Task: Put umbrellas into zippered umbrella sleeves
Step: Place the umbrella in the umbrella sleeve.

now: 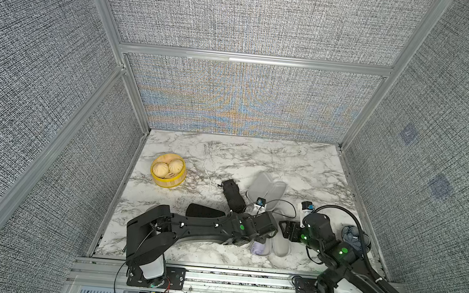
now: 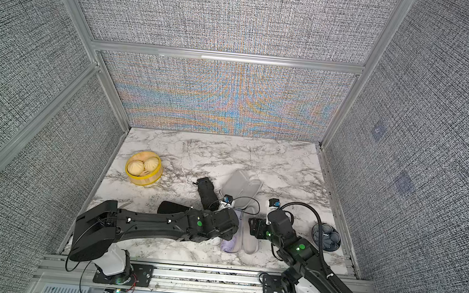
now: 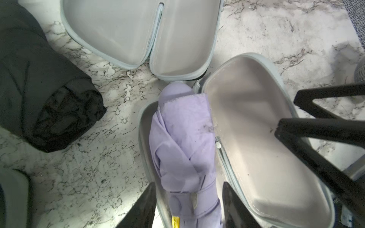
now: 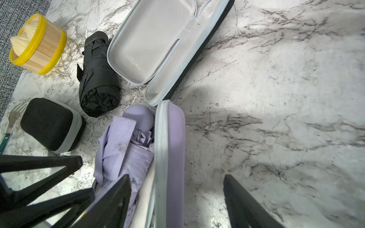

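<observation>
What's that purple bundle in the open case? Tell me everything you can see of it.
The umbrella is a short folded bundle of pale purple fabric, soft and creased, with dark smudges, a wrap strap and a smooth rounded cap at one end. It lies lengthwise in one half of the open lavender case, cap poking over the rim. The left gripper straddles its other end; whether it squeezes is unclear.

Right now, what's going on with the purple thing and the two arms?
The folded pale lavender umbrella lies in one half of the open lavender hard-shell case. The left pincer straddles one end of it; the right pincer hovers open over the case's empty half. A black folded umbrella lies on the marble table, uncased.
</observation>
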### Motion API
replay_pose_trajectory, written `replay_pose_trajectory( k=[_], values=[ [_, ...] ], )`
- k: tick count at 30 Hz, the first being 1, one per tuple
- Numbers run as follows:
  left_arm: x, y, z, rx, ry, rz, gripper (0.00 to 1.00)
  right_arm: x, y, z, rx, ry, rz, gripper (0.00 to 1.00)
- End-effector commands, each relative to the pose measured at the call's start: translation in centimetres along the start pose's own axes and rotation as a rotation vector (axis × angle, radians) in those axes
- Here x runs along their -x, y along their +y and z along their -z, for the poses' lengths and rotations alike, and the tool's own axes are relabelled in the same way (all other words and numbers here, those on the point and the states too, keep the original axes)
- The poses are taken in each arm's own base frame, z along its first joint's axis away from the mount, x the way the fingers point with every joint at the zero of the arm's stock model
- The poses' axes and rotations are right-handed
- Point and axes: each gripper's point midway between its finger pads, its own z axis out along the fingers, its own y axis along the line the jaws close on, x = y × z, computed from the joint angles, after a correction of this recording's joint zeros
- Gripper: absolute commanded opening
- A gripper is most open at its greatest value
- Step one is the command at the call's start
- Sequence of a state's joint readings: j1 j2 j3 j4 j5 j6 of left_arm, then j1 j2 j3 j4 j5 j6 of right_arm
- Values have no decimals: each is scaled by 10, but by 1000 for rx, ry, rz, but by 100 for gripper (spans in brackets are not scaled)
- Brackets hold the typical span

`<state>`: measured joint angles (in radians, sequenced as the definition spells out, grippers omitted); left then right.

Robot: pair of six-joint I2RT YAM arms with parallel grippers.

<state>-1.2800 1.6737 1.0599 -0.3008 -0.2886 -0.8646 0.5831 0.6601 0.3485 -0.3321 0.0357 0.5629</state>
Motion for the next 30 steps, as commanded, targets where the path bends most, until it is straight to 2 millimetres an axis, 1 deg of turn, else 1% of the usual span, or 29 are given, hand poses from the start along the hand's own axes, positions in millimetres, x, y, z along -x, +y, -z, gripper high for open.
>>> replay_pose_trajectory(
  k=[1,4,6,8,11,16,18,21,25,26,27,28,30],
  values=[
    [-2,0,-7,3,7,-6,54,-3,3,-4,20,25,1,70],
    [-13,-6,-17,-18,57,-14,53,-12,4,-14,31,72,-2,64],
    [-22,-8,-22,-27,96,-25,52,-16,5,-17,37,96,0,58],
    [-28,-4,-24,-11,116,-26,50,-20,6,-17,39,119,4,54],
    [-38,7,-27,35,140,-19,50,-21,6,-17,42,127,4,54],
    [-51,11,-35,55,181,-24,57,-25,5,-19,44,132,3,54],
    [-52,8,-38,36,184,-22,58,-27,4,-20,46,134,0,53],
    [-50,-5,-40,-24,176,-13,53,-31,4,-21,51,146,-7,52],
    [-44,-5,-40,1,164,-13,48,-36,2,-20,48,153,-15,49],
    [-41,-5,-40,9,158,-8,46,-36,2,-19,47,151,-18,47],
    [-39,-6,-40,10,151,-4,41,-37,2,-19,49,150,-20,45],
    [-38,-7,-39,11,150,-5,39,-37,3,-18,53,148,-20,45],
    [-33,-9,-37,13,140,-8,38,-39,3,-17,54,150,-19,44]
  ],
)
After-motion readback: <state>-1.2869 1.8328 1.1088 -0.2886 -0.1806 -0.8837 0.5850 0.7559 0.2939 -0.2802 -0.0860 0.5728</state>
